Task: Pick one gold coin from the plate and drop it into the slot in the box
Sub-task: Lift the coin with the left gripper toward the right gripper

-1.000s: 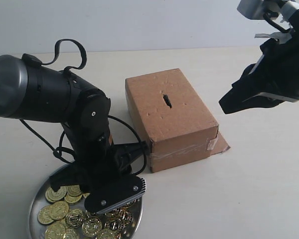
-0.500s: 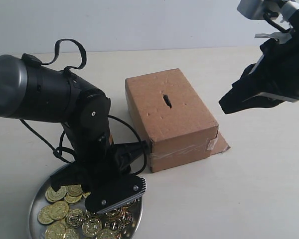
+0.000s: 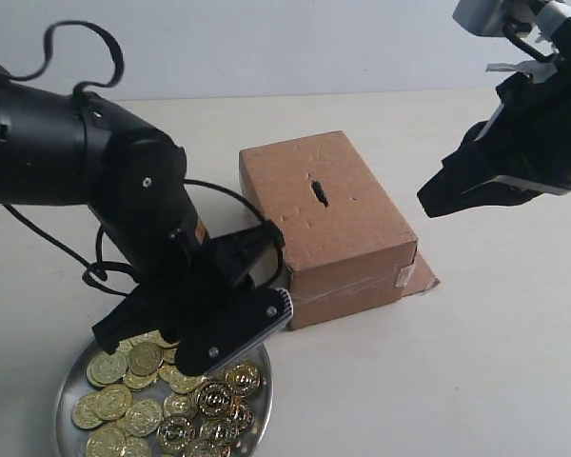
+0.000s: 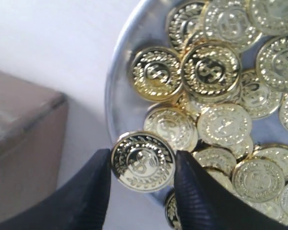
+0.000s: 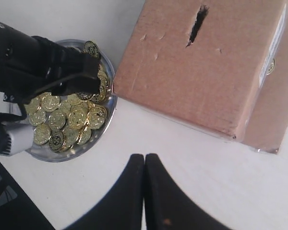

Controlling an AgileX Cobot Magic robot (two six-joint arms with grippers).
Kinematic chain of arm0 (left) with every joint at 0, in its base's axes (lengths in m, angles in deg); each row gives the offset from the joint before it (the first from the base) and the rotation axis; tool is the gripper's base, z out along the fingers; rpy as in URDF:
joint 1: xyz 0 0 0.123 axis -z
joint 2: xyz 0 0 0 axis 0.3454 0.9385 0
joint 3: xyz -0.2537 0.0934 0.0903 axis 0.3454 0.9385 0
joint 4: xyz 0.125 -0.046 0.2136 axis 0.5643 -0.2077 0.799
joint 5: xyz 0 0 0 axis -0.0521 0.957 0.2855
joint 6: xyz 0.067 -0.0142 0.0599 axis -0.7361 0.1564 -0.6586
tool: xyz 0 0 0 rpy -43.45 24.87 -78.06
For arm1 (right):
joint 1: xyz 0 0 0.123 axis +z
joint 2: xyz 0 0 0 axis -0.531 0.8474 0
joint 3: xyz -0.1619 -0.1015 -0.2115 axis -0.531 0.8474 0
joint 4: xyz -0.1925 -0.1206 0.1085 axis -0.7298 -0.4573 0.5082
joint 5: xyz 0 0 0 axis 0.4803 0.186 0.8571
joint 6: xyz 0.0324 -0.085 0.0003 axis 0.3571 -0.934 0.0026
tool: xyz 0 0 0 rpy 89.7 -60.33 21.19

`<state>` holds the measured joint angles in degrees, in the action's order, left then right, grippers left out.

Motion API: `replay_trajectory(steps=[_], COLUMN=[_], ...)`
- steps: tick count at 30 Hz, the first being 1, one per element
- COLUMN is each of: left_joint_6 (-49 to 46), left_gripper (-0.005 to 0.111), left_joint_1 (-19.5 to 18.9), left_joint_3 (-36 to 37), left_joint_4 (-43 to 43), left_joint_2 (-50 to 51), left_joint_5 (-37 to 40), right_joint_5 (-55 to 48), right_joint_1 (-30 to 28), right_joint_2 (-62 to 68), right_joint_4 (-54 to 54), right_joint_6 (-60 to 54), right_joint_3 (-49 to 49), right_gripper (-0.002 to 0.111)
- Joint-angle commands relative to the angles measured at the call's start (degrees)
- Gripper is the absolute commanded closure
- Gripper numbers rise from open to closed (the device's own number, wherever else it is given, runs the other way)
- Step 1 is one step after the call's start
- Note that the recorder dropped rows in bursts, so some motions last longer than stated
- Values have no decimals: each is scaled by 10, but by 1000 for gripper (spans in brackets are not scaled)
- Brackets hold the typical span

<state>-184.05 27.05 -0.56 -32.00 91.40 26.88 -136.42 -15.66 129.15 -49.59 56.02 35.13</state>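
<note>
Where the grasp is hidden in the exterior view, the left gripper [image 4: 143, 167] is shown by the left wrist view closed on one gold coin [image 4: 143, 160], pinched by its edges over the rim of the plate [image 4: 111, 93]. The right gripper [image 5: 144, 165] is seen in its wrist view with fingers pressed together, empty, above the counter [image 5: 192, 163]. The box [image 3: 328, 224] is set beside the plate, its slot [image 5: 197, 23] on top.

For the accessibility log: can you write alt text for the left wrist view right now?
The left pincer grips one gold coin by its edges between two black fingers, in front of the rim of a shiny silver plate heaped with more gold coins. A blurred corner of the brown box and the white table fill the rest.
</note>
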Motion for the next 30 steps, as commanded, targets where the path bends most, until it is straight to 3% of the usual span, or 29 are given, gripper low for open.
replay_trajectory(steps=[1,10,15,19,26,30], left_joint_6=[97,256,339,399,437,439], left_gripper=[80,80,80,80,80,80], left_joint_1=[0,0,0,0,0,0], left_joint_3=[0,0,0,0,0,0], left_joint_4=[5,6,6,6,6,6], left_joint_2=[-58,-175,-218,-239,-267,-283], left_joint_5=[6,32,64,68,73,78], right_joint_5=[18,94,78,90,211,233], right_joint_1=[2,2,2,27,138,170], right_joint_2=[0,0,0,0,14,36], right_joint_4=[46,330,485,518,583,616], right_joint_6=[-28,-187,-256,-262,-262,-262], right_joint_3=[7,106,143,153,153,153], right_gripper=[108,108,108,108,108,101])
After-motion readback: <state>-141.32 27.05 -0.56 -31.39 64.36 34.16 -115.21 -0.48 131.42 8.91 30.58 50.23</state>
